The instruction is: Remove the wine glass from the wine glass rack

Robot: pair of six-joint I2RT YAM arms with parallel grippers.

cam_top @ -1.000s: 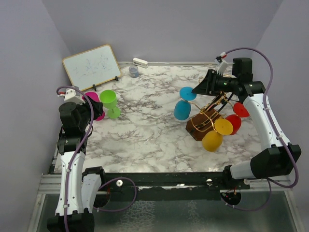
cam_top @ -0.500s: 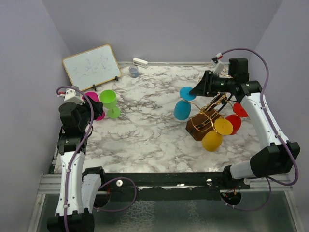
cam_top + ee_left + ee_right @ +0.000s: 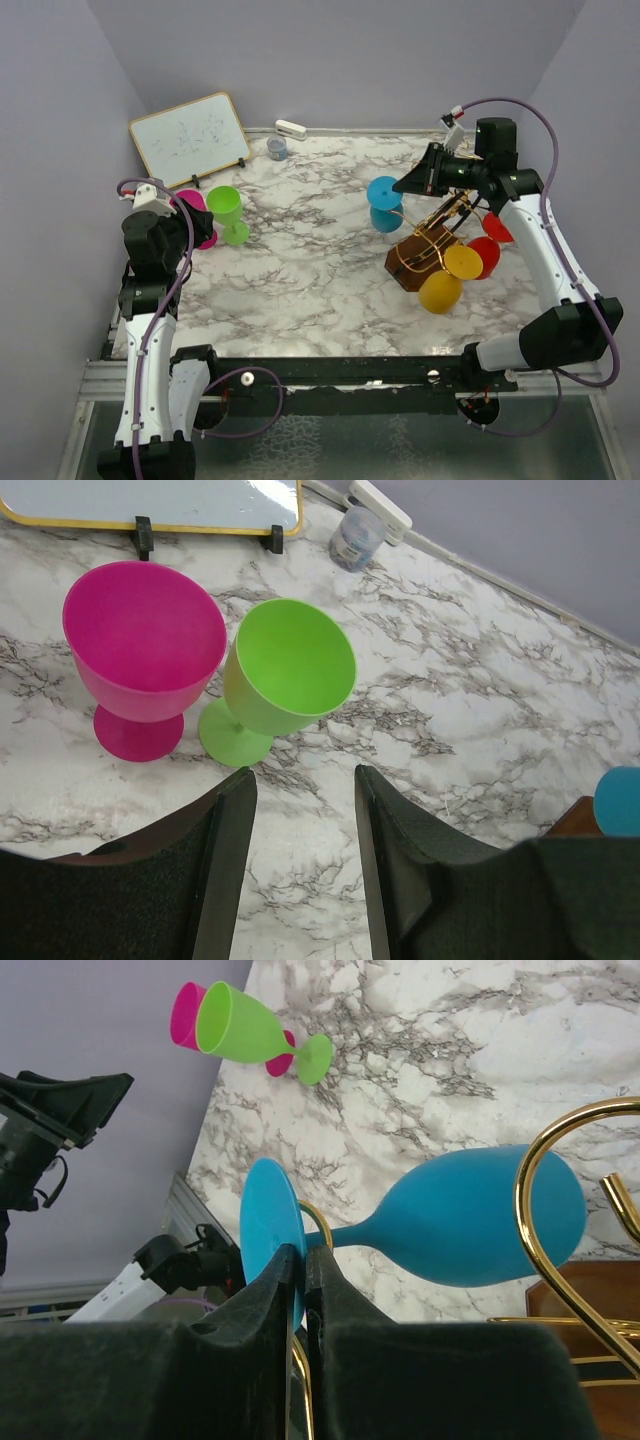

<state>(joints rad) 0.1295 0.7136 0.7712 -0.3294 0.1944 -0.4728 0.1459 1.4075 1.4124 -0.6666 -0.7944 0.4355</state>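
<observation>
The blue wine glass (image 3: 385,205) hangs at the left end of the wine glass rack (image 3: 415,262), a brown block with gold wire arms. My right gripper (image 3: 406,184) is shut on the rim of its round foot. In the right wrist view my right gripper (image 3: 303,1260) pinches the blue foot disc (image 3: 265,1225). The blue bowl (image 3: 480,1215) points right, and a gold hook (image 3: 527,1210) curves in front of it. A gold loop sits by the stem just behind the foot. My left gripper (image 3: 300,790) is open and empty, far left.
A yellow glass (image 3: 442,282) and red glasses (image 3: 488,250) hang on the rack's near and right sides. A pink glass (image 3: 145,650) and a green glass (image 3: 285,670) stand upright before my left gripper. A whiteboard (image 3: 190,138), a small grey cup (image 3: 277,148) and a white eraser (image 3: 291,129) sit at the back.
The blue glass's bowl has swung up and to the right, so it hangs shorter beneath its foot. The right gripper shifted slightly with it. The left arm has not moved.
</observation>
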